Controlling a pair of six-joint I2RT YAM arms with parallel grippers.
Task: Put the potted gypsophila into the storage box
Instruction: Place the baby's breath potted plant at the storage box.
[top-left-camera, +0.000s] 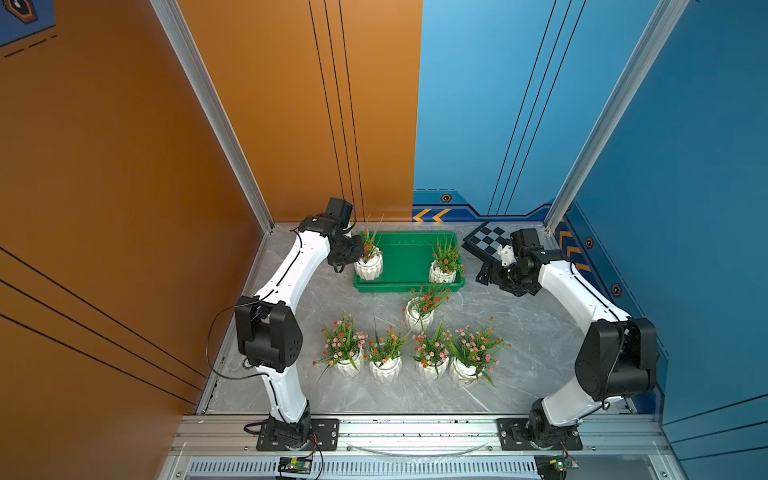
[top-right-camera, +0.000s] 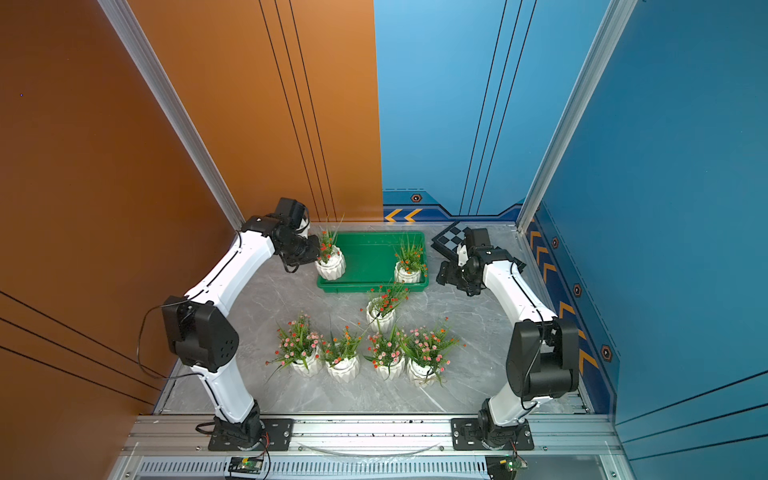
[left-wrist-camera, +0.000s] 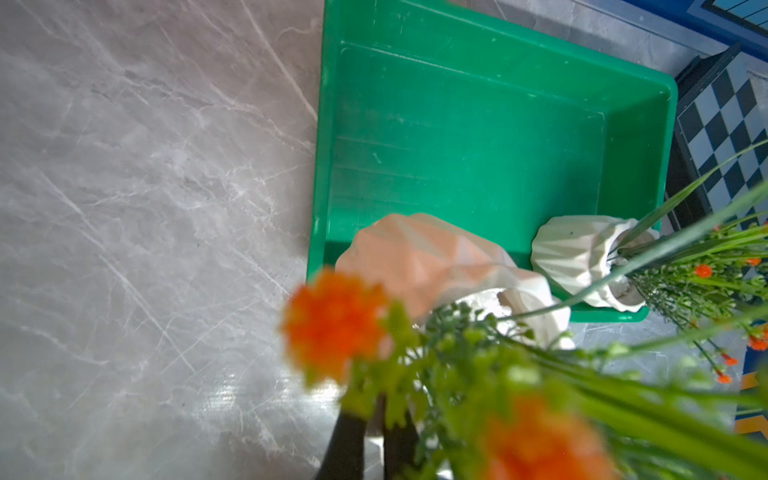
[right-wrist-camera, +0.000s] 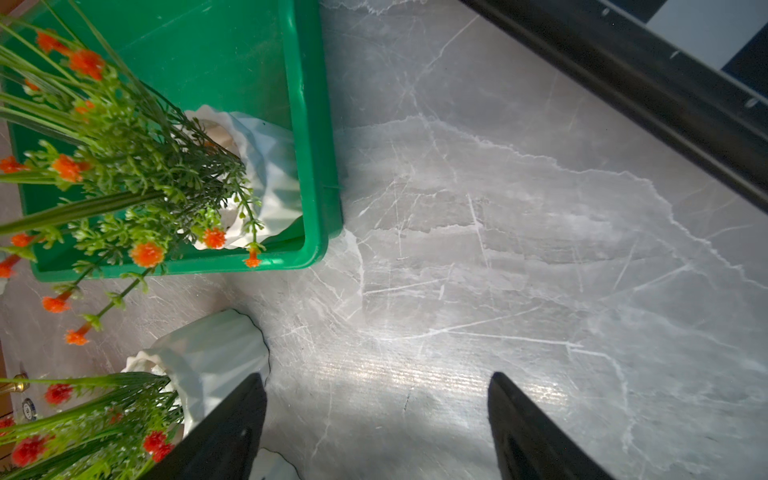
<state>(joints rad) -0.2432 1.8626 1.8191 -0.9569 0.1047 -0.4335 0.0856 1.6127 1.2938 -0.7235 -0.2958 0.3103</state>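
The green storage box (top-left-camera: 405, 286) (top-right-camera: 370, 287) lies at the back of the marble table. My left gripper (top-left-camera: 351, 254) (left-wrist-camera: 376, 411) is shut on the green sprigs of a potted gypsophila (top-left-camera: 368, 266) (left-wrist-camera: 415, 257), whose white pot is tilted over the box's left end. Whether the pot rests on the box floor I cannot tell. Another potted gypsophila (top-left-camera: 442, 272) (left-wrist-camera: 582, 253) (right-wrist-camera: 266, 166) stands in the box's right end. My right gripper (top-left-camera: 484, 274) (right-wrist-camera: 376, 382) is open over bare table to the right of the box, holding nothing.
One pot (top-left-camera: 419, 316) (right-wrist-camera: 216, 353) stands just in front of the box. Several more form a row (top-left-camera: 385, 368) nearer the front. A black-and-grey chequered board (top-left-camera: 486, 241) lies at the back right, beside the right arm. Walls close the table's back and sides.
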